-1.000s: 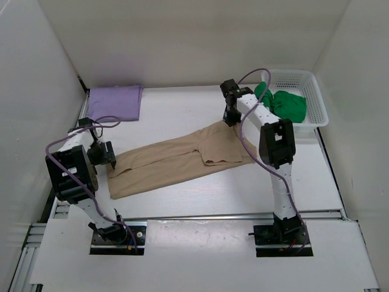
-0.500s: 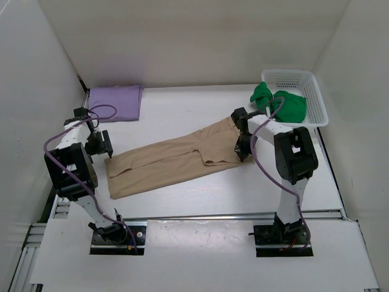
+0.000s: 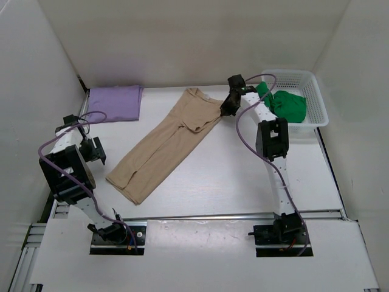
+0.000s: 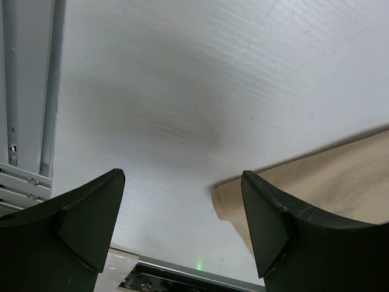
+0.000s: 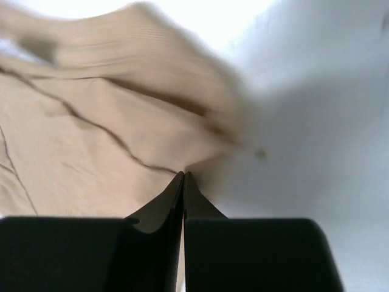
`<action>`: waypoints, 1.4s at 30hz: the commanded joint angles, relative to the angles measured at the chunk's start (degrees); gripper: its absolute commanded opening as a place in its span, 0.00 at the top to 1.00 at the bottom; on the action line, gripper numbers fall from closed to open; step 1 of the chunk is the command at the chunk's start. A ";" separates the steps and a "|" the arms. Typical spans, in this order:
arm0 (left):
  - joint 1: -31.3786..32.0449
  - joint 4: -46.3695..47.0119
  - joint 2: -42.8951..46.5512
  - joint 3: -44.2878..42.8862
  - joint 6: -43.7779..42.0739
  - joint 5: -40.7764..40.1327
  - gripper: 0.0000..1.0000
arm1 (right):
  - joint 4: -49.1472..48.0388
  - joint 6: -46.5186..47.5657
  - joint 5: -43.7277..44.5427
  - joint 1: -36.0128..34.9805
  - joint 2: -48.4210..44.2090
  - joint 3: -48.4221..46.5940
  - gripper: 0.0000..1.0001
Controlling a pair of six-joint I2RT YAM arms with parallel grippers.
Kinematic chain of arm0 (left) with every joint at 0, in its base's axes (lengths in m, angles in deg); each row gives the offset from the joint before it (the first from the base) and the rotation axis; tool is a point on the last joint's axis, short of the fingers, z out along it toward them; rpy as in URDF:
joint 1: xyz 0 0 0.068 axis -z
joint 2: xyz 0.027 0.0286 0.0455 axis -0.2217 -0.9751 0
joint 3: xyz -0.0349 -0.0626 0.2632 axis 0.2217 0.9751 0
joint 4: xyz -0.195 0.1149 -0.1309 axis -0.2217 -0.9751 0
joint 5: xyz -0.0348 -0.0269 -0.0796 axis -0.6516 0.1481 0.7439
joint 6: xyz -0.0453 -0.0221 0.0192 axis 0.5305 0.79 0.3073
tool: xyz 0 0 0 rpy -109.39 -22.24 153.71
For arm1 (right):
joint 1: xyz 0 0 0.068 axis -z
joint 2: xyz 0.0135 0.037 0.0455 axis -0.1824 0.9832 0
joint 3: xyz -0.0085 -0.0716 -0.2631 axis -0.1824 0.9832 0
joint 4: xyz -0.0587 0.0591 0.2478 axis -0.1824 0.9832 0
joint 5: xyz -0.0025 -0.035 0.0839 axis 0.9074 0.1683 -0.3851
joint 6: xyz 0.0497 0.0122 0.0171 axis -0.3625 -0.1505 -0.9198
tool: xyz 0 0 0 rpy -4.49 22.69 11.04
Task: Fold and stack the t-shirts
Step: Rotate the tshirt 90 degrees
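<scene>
Right wrist view, right fingers (image 5: 155,213) pinching tan t-shirt (image 5: 91,146) edge, left fingers (image 4: 82,213) spread above table (image 4: 182,79)

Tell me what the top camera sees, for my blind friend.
A tan t-shirt lies across the table, its far end pinched by the right gripper. The left gripper hangs open near its other end. A purple t-shirt lies back left; a green t-shirt sits in a basket.

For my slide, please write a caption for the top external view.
Right gripper pinches the far end of the tan cloth t-shirt; left gripper open near its other end.
</scene>
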 commanded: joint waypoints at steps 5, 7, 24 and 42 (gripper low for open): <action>0.74 -0.61 2.02 -1.25 -0.16 1.97 0.12 | -12.31 0.58 -1.87 1.83 -7.54 1.52 0.79; 0.74 -0.61 2.80 -1.77 -0.16 1.97 0.12 | -12.31 4.98 -3.01 1.83 -14.04 8.35 0.71; -5.50 -3.33 41.02 10.53 -0.16 1.35 0.00 | -20.90 -9.65 -9.77 -21.62 -55.63 65.86 0.25; -5.50 -23.27 51.32 -2.39 -0.16 -6.29 0.00 | -35.24 -55.20 -0.39 -51.60 -26.83 50.51 0.32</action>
